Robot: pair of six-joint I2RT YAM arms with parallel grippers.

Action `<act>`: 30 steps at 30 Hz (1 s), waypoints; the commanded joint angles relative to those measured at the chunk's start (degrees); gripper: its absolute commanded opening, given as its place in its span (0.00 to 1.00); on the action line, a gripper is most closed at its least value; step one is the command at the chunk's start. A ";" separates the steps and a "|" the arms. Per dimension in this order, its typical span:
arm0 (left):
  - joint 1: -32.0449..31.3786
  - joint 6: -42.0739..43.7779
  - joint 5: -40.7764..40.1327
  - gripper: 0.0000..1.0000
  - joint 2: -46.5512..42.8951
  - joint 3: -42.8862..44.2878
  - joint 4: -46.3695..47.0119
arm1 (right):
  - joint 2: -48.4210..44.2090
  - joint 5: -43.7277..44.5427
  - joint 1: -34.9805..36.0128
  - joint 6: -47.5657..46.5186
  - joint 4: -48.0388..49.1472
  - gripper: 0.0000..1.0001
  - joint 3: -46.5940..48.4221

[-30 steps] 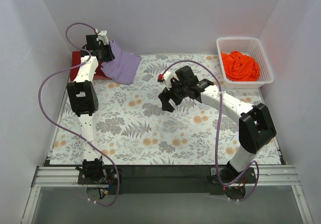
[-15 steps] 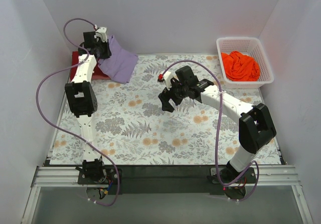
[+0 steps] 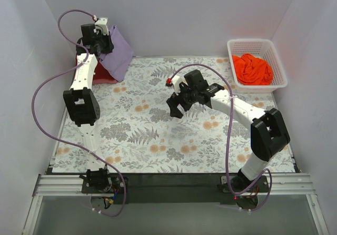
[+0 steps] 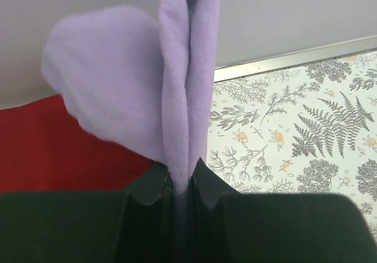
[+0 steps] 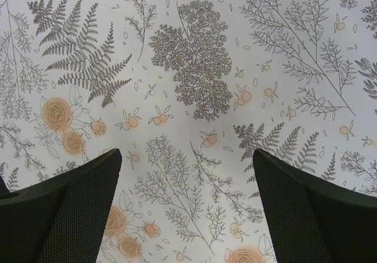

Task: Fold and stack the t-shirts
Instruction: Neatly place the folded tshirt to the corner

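The right tool (image 3: 177,107) hangs released over the bare patterned table (image 3: 158,145) at mid-frame. Its fingers are spread wide with nothing between them, so it gives the cloth no support.

The whole weight of the lavender t-shirt (image 3: 118,56) therefore hangs from one pinch in the upper left. There the left tool (image 4: 185,183) is clenched on a bunched ridge of the cloth, and the rest droops loose beside it. As I judge it, the main risk is that the fold falls open. A shirt held by a single gathered edge can unroll or twist as it swings, and it would then land crumpled rather than flat. The cloth could also slip through the pinch if only a thin layer is caught. I cannot tell how many layers the fingers hold.

Below the hanging hem lies the dark red t-shirt (image 3: 103,77), at the table's far left corner. A trailing corner of lavender may drag across it and rumple it, or land off-centre on it.

The rear wall (image 3: 174,19) stands close behind the raised arm and leaves little room to swing. At the upper right, well apart, the orange t-shirt (image 3: 253,69) sits heaped in the white basket (image 3: 282,72), not yet folded.
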 commanded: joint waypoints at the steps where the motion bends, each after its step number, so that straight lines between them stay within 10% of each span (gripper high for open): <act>1: 0.38 -0.35 0.50 0.00 -6.74 2.08 1.14 | -1.63 -0.58 -0.05 0.44 0.90 0.98 -0.04; 30: 4.95 3.86 -0.56 0.00 -4.20 2.17 1.66 | 0.65 -1.11 0.03 1.23 0.73 0.98 0.23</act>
